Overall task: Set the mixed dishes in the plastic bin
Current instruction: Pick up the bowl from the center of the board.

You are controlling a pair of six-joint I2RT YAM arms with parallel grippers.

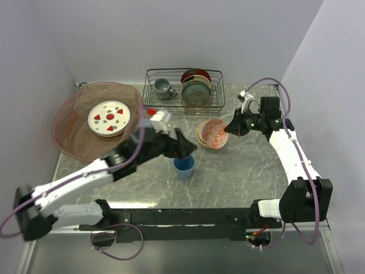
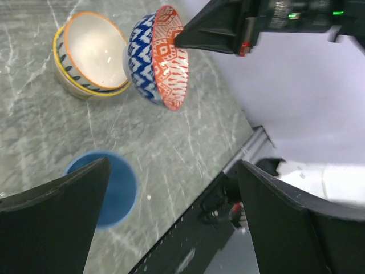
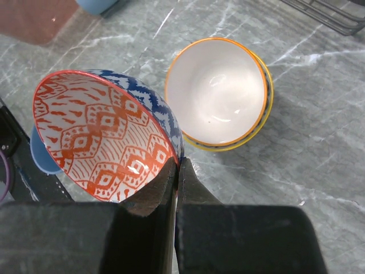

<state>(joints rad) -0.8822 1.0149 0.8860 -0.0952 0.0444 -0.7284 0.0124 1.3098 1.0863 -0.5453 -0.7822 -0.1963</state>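
1. Overhead, we see the left gripper [image 1: 186, 152] spread wide and holding nothing, well above a light-blue cup [image 1: 184, 167] that stands upright mid-table.
   - The right gripper [image 1: 228, 129] is pinched tight on the rim of the red-patterned bowl [image 1: 215, 135], which leans beside the cream bowl [image 1: 201, 133].
   - The plastic bin [image 1: 64, 137] fills the far left corner, close to the left wall, with the strawberry plate [image 1: 109, 119] lying inside it.
   - The wire rack [image 1: 183, 91] lines the far edge.
   - Bare table [image 1: 239, 177] lies open between the bowls and the near edge.
2. From the left wrist, we see the two fingers [image 2: 57, 217] above the cup, the left one partly covering it, with a gap only on the right side. The table's near edge runs just beyond it.
3. From the right wrist, we see the fingertips [image 3: 171, 177] meeting on the patterned bowl's rim. The bowl is tilted, its mouth turned toward the camera. The cream bowl sits upright right beside it, with bare marble to its right.
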